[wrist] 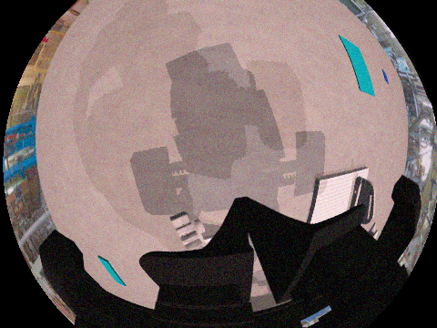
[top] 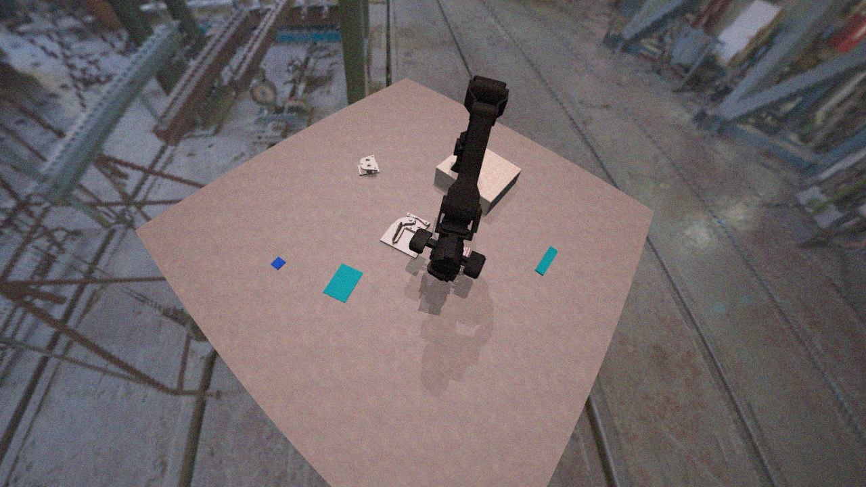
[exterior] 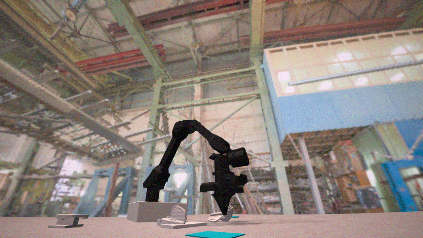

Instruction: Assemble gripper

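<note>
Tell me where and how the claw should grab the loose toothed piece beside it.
Best bet: open the claw, then come straight down over the toothed piece and pinch its raised, toothed end across the sides. That end stands up, while the rest slopes low toward the tabletop.

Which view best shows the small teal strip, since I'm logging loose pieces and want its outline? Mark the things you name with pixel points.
The top view: the teal strip (top: pixel 546 260) (exterior: pixel 235 217) (wrist: pixel 112 271) lies there in full, its whole rectangular outline visible. The exterior view shows only a thin sliver beyond the gripper (top: pixel 444 272) (exterior: pixel 224 214) (wrist: pixel 240 203); the wrist view shows it small and slanted near the lower left.
</note>
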Robot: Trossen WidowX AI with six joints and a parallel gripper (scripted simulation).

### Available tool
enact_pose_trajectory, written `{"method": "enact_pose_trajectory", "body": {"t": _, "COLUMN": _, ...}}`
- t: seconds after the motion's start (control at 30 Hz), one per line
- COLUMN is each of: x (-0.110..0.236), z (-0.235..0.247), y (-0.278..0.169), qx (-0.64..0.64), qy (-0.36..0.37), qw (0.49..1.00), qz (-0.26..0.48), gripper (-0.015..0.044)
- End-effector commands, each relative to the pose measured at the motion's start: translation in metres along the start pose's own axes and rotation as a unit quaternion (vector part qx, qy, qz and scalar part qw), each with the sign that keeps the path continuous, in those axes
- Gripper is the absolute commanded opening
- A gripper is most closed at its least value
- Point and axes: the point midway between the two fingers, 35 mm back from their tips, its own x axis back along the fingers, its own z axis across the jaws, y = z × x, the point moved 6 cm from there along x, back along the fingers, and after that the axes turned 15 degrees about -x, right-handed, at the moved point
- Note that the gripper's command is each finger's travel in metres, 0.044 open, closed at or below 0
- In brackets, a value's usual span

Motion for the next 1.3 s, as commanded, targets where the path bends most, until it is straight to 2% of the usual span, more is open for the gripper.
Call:
{"method": "enact_pose_trajectory", "body": {"t": 0.0, "x": -0.006, "z": -0.001, "y": -0.002, "qx": -0.001, "qy": -0.002, "qw": 1.000, "qz": 0.004, "gripper": 0.0000}}
{"method": "enact_pose_trajectory", "body": {"t": 1.27, "x": -0.006, "z": 0.052, "y": -0.015, "qx": -0.001, "qy": 0.000, "qw": 1.000, "qz": 0.005, "gripper": 0.0000}}
